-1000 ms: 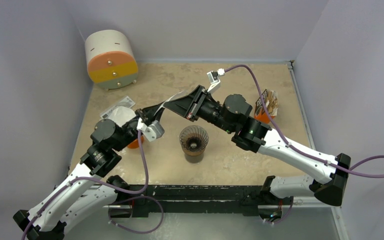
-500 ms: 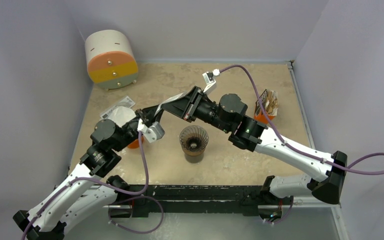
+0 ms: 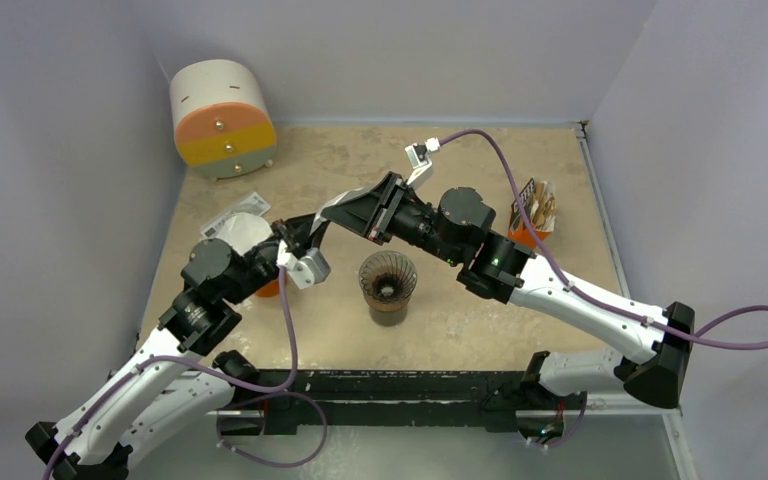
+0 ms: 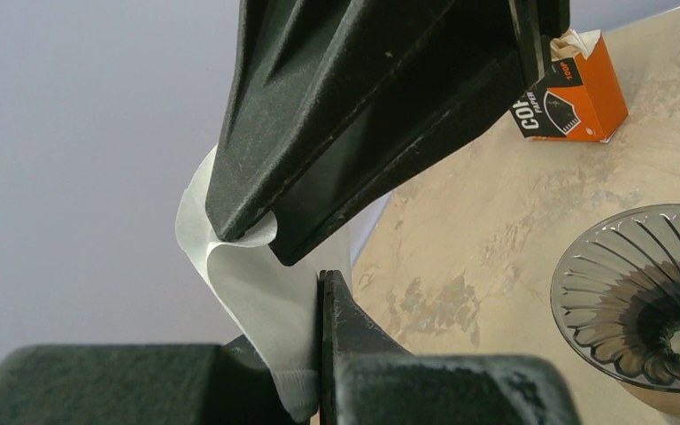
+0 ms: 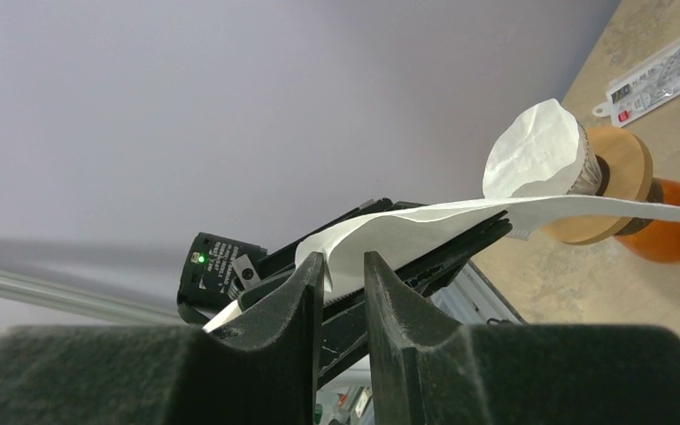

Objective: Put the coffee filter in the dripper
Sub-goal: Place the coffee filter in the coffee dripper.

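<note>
My left fingers (image 3: 297, 231) are pressed fully together on the lower edge of the coffee filter (image 4: 241, 285), the white paper caught flat between them with no gap showing. My right fingers (image 3: 332, 208) reach in from the other side and meet them in the air above the bench (image 3: 460, 320). They stand narrow, with the upper edge of the same filter running between their tips, and the left wrist view shows the paper creased where those tips bear on it. So the filter hangs stretched between my two sets of fingers, off the bench, up and to the left of the dripper (image 3: 388, 275). The dripper stands upright on the bench near the front, its dark ribbed cone open on top, and the filter is not touching it. Beyond my right arm an orange box (image 3: 533, 214) sits towards the far right of the bench. By my left arm, white paper rests on a wooden disc (image 5: 622, 181) over an orange base.
</note>
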